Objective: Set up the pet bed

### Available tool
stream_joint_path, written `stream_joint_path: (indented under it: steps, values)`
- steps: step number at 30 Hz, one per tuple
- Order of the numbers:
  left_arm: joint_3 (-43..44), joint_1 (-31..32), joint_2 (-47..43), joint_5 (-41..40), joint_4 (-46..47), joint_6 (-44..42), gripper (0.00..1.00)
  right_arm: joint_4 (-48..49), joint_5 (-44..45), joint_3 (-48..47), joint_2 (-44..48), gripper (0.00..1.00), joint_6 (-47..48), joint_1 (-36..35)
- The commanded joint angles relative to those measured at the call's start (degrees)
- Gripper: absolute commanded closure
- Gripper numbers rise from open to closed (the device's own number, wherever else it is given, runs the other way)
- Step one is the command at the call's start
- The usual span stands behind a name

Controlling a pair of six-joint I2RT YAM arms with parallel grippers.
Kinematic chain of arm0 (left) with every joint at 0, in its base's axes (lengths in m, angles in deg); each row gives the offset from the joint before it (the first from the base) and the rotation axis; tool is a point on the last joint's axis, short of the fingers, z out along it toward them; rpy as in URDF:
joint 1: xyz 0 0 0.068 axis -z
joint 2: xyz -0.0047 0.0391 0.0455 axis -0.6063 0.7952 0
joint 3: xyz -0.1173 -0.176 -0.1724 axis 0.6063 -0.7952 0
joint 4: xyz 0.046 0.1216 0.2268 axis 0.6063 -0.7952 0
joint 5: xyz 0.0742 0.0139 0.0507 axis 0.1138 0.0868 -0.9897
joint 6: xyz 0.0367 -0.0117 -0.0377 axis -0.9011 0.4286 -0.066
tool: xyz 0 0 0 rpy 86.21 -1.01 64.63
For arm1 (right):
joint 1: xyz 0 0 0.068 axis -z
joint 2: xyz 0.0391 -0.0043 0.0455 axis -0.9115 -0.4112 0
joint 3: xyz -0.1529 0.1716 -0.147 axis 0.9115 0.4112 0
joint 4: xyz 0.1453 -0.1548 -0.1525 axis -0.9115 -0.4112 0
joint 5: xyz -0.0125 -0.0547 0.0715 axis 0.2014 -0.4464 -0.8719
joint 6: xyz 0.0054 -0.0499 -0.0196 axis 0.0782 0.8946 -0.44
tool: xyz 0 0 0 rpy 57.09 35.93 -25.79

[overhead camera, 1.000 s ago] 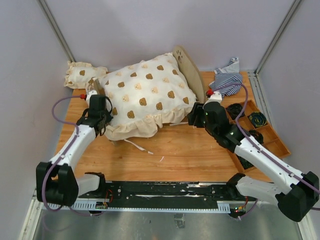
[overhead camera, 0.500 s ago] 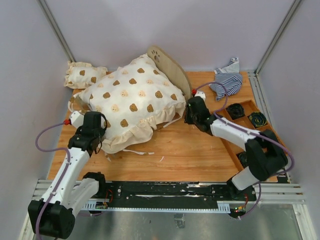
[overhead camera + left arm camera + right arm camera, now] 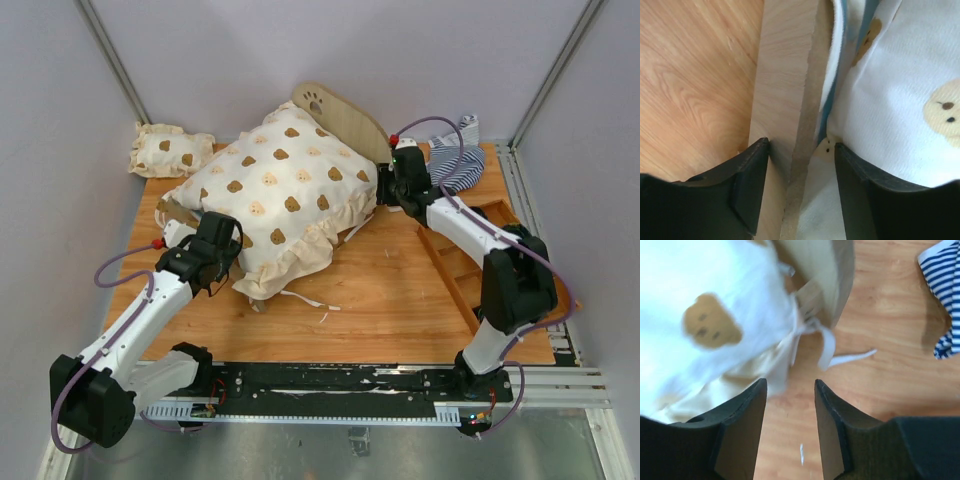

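Observation:
The pet bed [image 3: 335,112] lies tilted across the table, mostly hidden under the big cream bear-print cushion [image 3: 275,195]; only its paw-print end board at the back and the other end board at the near left show. My left gripper [image 3: 215,248] is at the bed's near-left end. In the left wrist view it [image 3: 801,150] is open astride a light-wood board [image 3: 785,75], the left finger against the wood and cushion fabric [image 3: 900,60] by the right finger. My right gripper [image 3: 398,182] hovers by the far-right end board [image 3: 832,270]. It [image 3: 790,385] is open over bare table, with the cushion's ties just ahead.
A small bear-print cushion [image 3: 170,150] lies at the back left corner. Blue-and-white striped fabric [image 3: 455,160] is bunched at the back right, also seen in the right wrist view [image 3: 945,290]. A compartmented wooden tray [image 3: 470,262] sits along the right edge under my right arm.
The bed and cushion have swung round, the end board leaning further left. My right arm moved toward the back. My left gripper has opened around the board.

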Motion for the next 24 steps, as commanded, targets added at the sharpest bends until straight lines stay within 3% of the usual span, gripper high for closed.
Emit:
stream_joint_path:
  steps: [1, 5, 9, 12, 16, 24]
  values:
    - [5.68, 2.12, 0.33, 4.04, 2.58, 8.97, 0.38, -6.93, -3.8, 4.2, 11.07, 0.54, -0.98, -4.97]
    - [7.61, 2.06, -1.64, -4.3, 0.73, -0.48, 0.22, -2.56, -7.03, 10.4, 20.22, 0.52, -4.36, -13.91]
    - [9.58, 1.3, -1.19, -12.98, -1.23, -9.33, 0.21, 5.19, -4.41, 14.68, 26.03, 0.49, -5.11, -26.86]
    - [10.51, -2.43, -1.04, -11.81, -1.33, -14.3, 0.25, 9.73, -1.67, 14.1, 25.53, 0.46, -5.15, -36.68]
    - [9.82, -10.43, -0.95, -4.31, 1.14, -20.63, 0.27, 11.73, 7.24, 10.13, 20.01, 0.42, -5.8, -47.08]
    - [5.79, -13.61, -0.83, -0.04, 2.74, -22.68, 0.28, 4.9, 13.26, -1.6, 4.81, 0.39, -5.88, -52.28]
